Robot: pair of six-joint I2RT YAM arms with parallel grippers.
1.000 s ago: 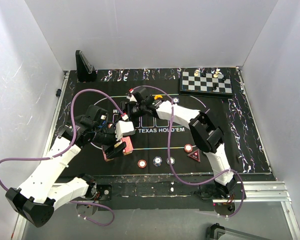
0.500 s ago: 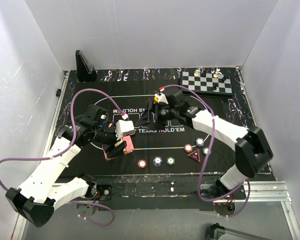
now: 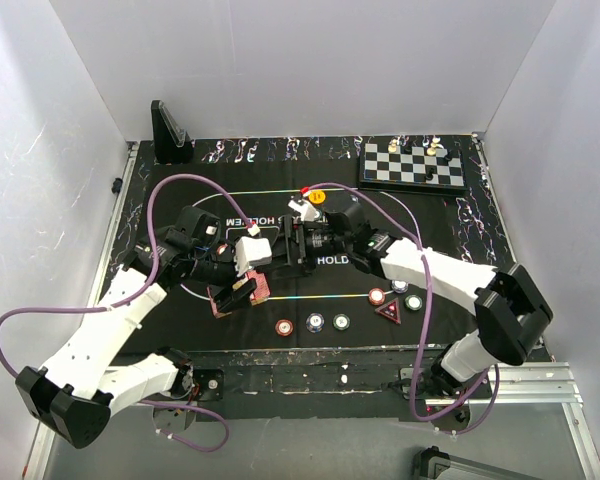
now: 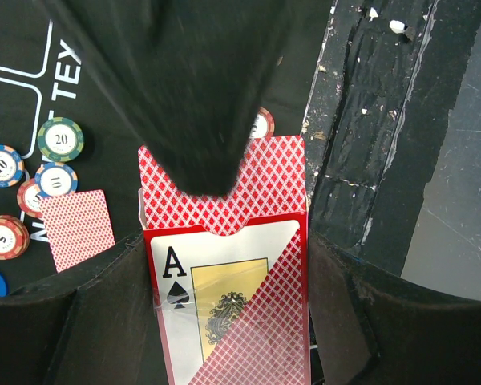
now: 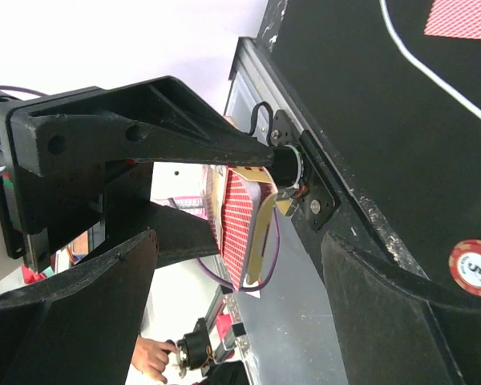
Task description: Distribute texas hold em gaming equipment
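The left gripper is clamped on the sides of a deck of red-backed playing cards, which sits in its ace-of-spades box above the near left part of the black mat. The cards stick out of the box's cut-away mouth. The right gripper points left toward that deck, its fingers spread wide with nothing held between them. In the left wrist view a dark blurred finger overlaps the top of the cards, and I cannot tell whether it touches them. In the same view 1 single card lies face down on the mat, just beside a cluster of chips. From above, a row of 3 poker chips sits along the mat's near edge, and to its right 3 more chips sit around the red triangular marker. The yellow button lies toward the mat's far side, beyond the right wrist. The chessboard stands at the table's far right corner
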